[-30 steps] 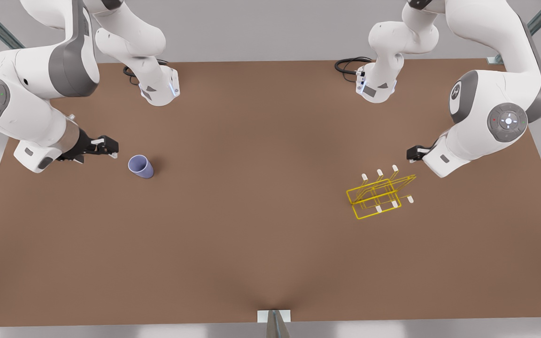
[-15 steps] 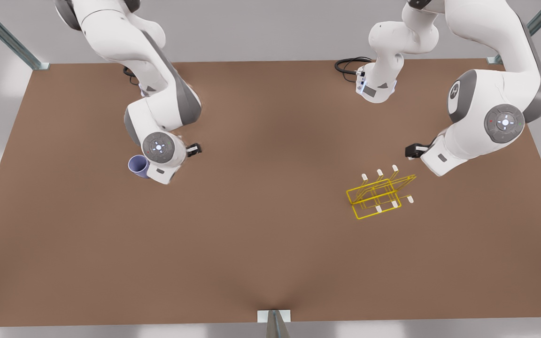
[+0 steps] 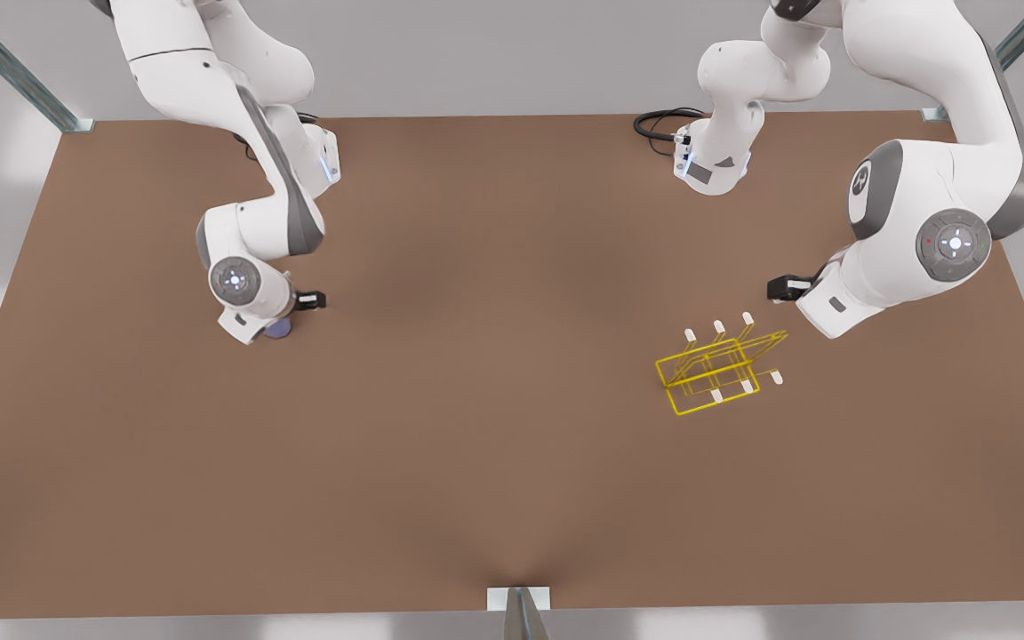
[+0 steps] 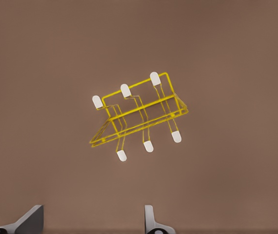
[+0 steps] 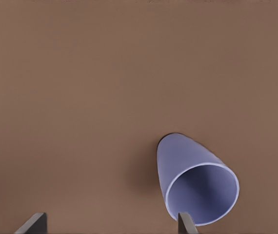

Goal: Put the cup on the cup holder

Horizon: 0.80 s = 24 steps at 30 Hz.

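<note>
Cup (image 3: 278,330) sits on the brown worktop (image 3: 494,462) in the left half of the front view, mostly hidden under the wrist of the arm there; a small lavender sliver shows at the wrist's lower edge. In the right wrist view the cup (image 5: 197,187) stands with its open mouth up toward the camera, and one fingertip (image 5: 187,224) overlaps its rim while the other fingertip (image 5: 33,223) is well apart from it. The right gripper (image 5: 109,225) is therefore the one on the front view's left, directly above the cup, with its jaws released and spread wide; nothing is grasped. The holder (image 3: 721,369) rests on the worktop in the right half of the front view, well apart from the cup. It is a yellow wire frame with white-capped prongs. In the left wrist view the holder (image 4: 139,114) lies at the centre of the picture with six white caps visible, three along each side. The left gripper (image 4: 92,222) hangs above the worktop near the holder, not touching it, with jaws released and empty. In the front view this arm's wrist (image 3: 841,298) sits at the right, just up and right of the holder.
</note>
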Each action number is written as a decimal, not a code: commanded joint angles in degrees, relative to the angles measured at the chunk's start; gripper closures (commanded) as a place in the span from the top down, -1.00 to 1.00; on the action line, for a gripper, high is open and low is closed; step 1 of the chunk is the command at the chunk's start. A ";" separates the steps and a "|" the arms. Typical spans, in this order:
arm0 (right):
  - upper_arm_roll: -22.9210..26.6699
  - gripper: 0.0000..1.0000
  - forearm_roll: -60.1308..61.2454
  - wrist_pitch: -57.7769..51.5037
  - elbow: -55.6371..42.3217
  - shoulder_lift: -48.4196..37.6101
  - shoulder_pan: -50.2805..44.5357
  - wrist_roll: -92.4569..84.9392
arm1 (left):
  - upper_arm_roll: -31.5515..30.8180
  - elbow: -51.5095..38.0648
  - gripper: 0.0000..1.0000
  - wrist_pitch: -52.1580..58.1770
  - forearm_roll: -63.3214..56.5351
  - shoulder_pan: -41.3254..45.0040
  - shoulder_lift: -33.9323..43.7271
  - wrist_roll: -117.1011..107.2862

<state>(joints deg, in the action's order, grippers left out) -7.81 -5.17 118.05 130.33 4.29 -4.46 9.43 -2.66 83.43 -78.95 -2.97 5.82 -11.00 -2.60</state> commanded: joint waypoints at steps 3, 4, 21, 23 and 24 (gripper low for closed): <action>0.07 1.00 -1.69 14.40 2.12 0.19 2.43 -5.39 | 0.02 -0.02 1.00 0.11 -0.02 -0.02 -0.16 -0.04; 0.42 1.00 -1.69 15.45 3.16 0.28 2.96 -5.57 | 0.02 -0.02 1.00 0.11 -0.02 -0.02 -0.69 -0.04; 1.31 1.00 -1.69 9.74 8.53 -0.51 5.25 -5.13 | 0.11 -0.02 1.00 1.70 -0.02 -0.81 -2.09 -0.04; 1.31 1.00 -1.69 10.09 8.45 0.46 5.42 -5.04 | 0.11 -0.02 1.00 1.70 -0.02 -0.81 -2.27 -0.04; 1.31 1.00 -1.69 10.09 8.18 1.42 5.34 -4.78 | 0.11 -0.02 1.00 1.70 -0.02 -0.81 -2.27 -0.13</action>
<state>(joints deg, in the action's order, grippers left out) -6.49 -6.96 128.26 138.64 5.29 1.25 5.61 -2.54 83.43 -77.46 -2.95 5.01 -13.29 -2.68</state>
